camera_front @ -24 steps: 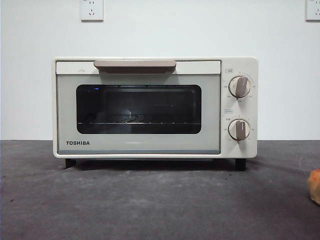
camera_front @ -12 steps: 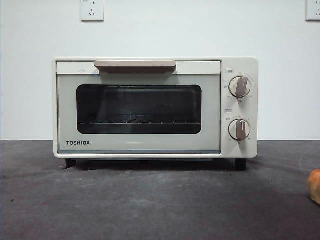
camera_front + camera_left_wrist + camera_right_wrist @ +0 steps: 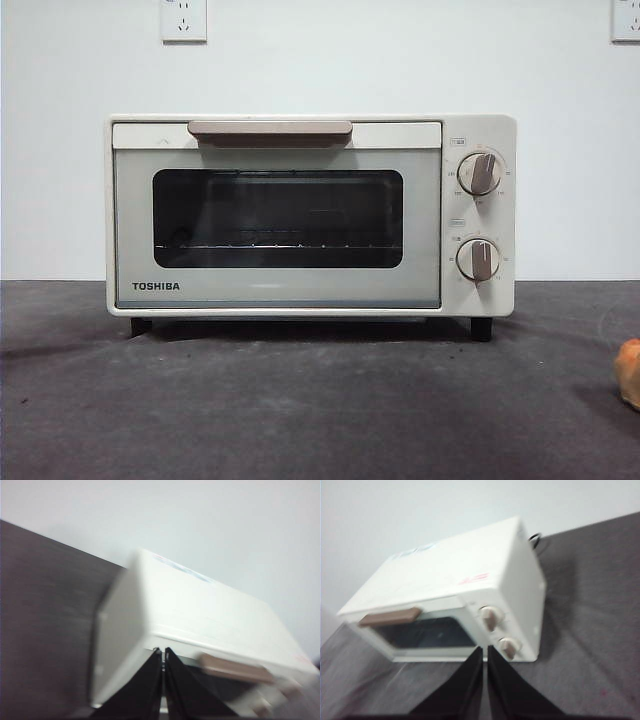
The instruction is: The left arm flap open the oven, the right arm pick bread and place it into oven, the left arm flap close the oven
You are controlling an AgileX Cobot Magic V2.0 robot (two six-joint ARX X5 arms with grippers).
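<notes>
The cream-white TOSHIBA oven [image 3: 300,215] stands at the middle of the table with its door shut and the beige bar handle [image 3: 270,130] on top. The orange bread [image 3: 629,372] shows only as a sliver at the right edge of the front view. My left gripper [image 3: 163,652] is shut and empty, above and in front of the oven [image 3: 200,625], to its left. My right gripper [image 3: 484,650] is shut and empty, above and in front of the oven [image 3: 455,595], to its right. Neither gripper shows in the front view.
The dark grey table [image 3: 320,410] runs in front of the oven. A white wall [image 3: 320,60] with two sockets [image 3: 183,20] stands behind it. Two beige knobs [image 3: 480,173] sit on the oven's right panel.
The reflection in the oven's glass window has faded. The oven and the bread have not moved. Both wrist views are blurred.
</notes>
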